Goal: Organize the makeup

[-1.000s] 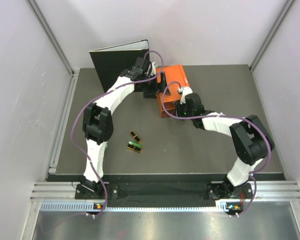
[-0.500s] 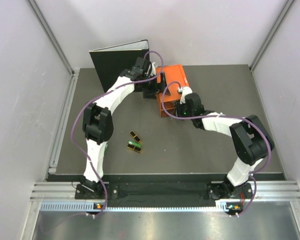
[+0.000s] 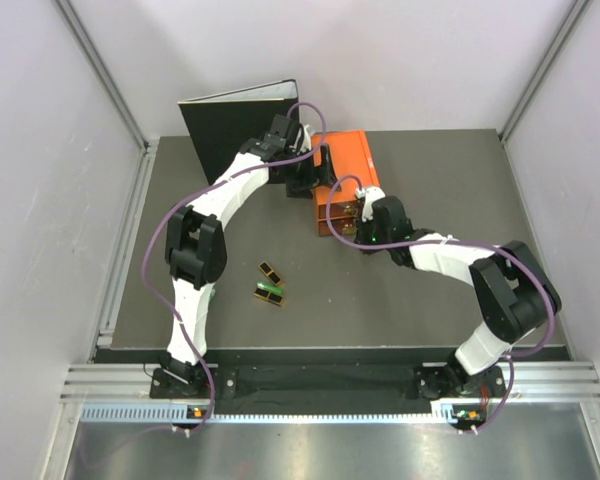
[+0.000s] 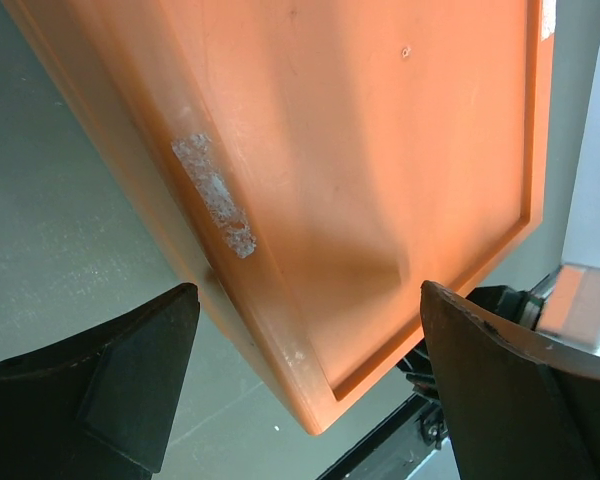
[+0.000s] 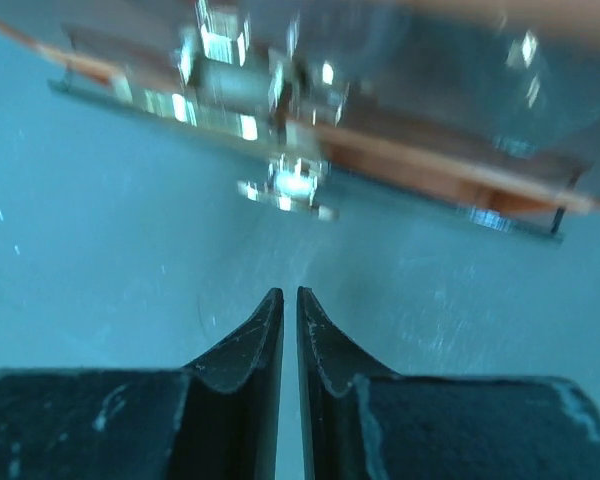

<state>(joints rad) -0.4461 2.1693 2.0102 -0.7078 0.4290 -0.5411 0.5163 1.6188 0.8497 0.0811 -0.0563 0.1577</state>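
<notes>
Drawer box (image 3: 345, 160): orange, with a pale scuffed patch
Binder (image 3: 235, 125): black
Worktop (image 3: 430, 190): dark grey
Far makeup case (image 3: 270, 271): black with gold
Near makeup case (image 3: 270, 294): black, gold and green
Left arm (image 3: 225, 195): white shells, black joints, purple cable
Right fingers (image 5: 230, 370): black, pale scuffs

The orange drawer box (image 3: 348, 165) blocks the back centre of the desk (image 3: 460, 190); the upright black binder (image 3: 235, 125) walls off the back-left corner; the left claw (image 4: 308, 292) straddles the box's corner, fingers wide; the left arm (image 3: 220, 200) bars that flank; the right claw (image 5: 289, 300), fingers almost together, crowds the drawer front; small cases (image 3: 270, 285) dot the near-left; right of the box the desk lies bare.
</notes>
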